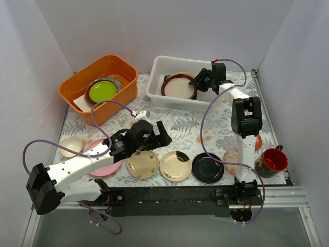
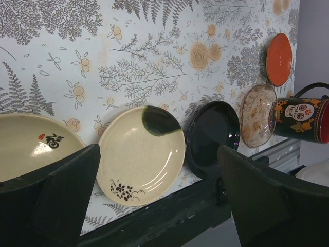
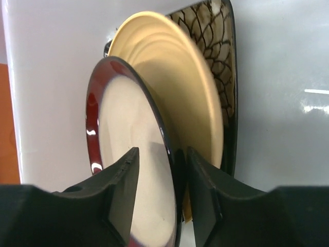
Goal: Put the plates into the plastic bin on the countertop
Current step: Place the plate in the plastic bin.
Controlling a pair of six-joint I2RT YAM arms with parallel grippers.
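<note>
Since the right gripper (image 3: 162, 154) has its fingers nearly closed on the rim of the brown-rimmed plate (image 3: 123, 128), that plate hangs tilted inside the plastic bin (image 1: 159, 98). It's right over the cream plate (image 3: 175, 77) and the black square plate (image 3: 216, 62) lying in there. Touching them? Can't tell. So I'd say the drop is basically straight down. The left gripper (image 2: 157, 175) is spread wide and empty, hovering over the gold plates (image 1: 143, 164) on the countertop (image 1: 205, 131), so it's the nearer arm for those.
</note>
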